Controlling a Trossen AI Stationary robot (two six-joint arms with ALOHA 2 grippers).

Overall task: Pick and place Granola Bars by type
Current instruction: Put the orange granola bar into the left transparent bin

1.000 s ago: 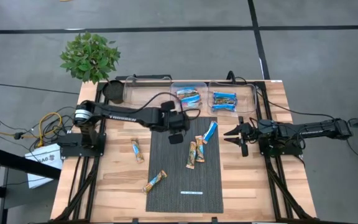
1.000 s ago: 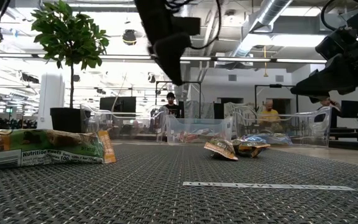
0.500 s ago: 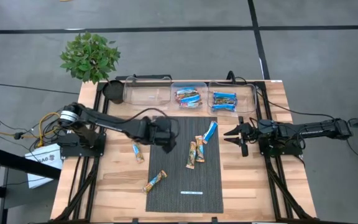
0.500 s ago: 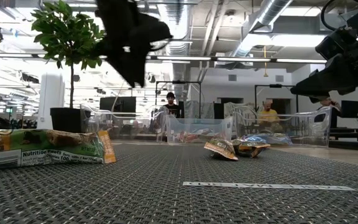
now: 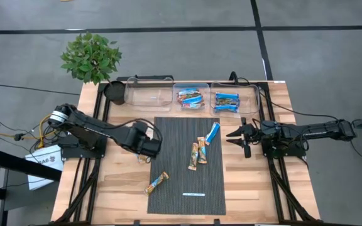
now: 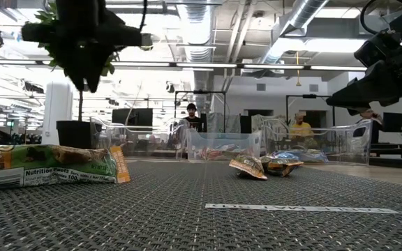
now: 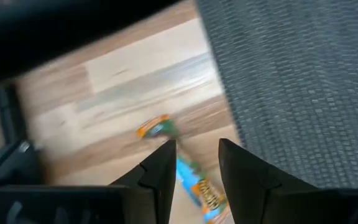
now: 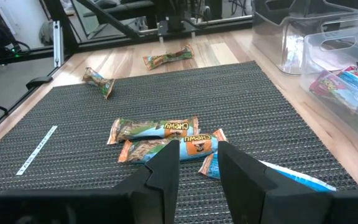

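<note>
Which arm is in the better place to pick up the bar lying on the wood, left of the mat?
The left. Its gripper hangs right over that bar, with open jaws, seen in the left wrist view. The right gripper waits across the mat, much farther away.

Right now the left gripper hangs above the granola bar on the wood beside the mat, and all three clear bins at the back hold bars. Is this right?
Not quite. Only two bins hold bars: the middle bin and the right bin. The left bin looks empty in the high view. The rest stands: the left gripper hangs above the granola bar on the wood beside the mat.
</note>
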